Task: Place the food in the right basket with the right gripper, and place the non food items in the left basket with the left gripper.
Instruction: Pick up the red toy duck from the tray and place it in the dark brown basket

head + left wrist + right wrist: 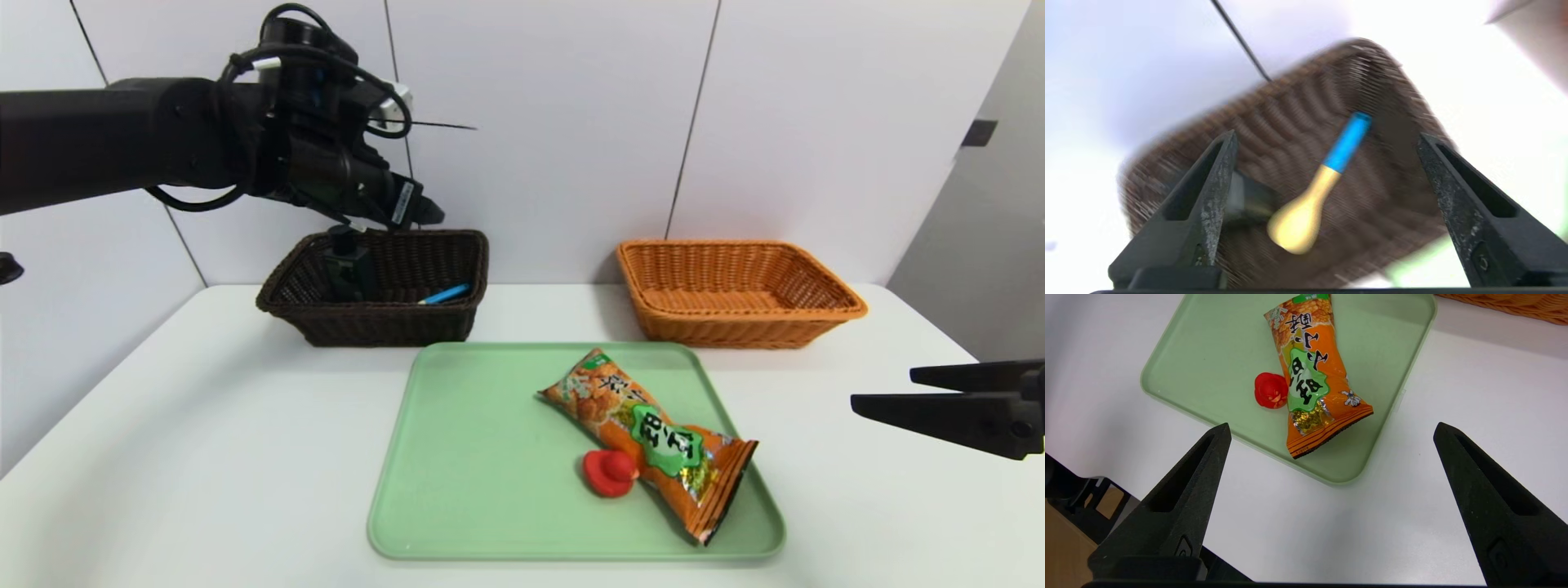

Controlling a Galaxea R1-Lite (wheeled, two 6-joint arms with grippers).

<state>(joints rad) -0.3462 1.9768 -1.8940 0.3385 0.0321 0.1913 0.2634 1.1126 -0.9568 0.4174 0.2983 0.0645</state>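
Basket, dark brown, woven: stands at the left rear of the worktop. Contents, 2 non-food items: 1 dark bottle, upright in the head view; 1 brush-like piece with blue handle and pale rounded end, lying on the basket floor.

Left gripper: above the dark basket; fingers wide apart, nothing between them.

Basket, orange, woven: right rear; no food inside.

Tray, pale green: front of both baskets. Contents, 2 pieces: 1 orange snack packet, lying aslant on the right half; 1 small red toy, against the packet's side.

Right gripper: off the tray's right side, over the worktop; fingers wide, empty.

Progress, as judged: 2 non-food items delivered. Outstanding: toy to dark basket, packet to orange basket.
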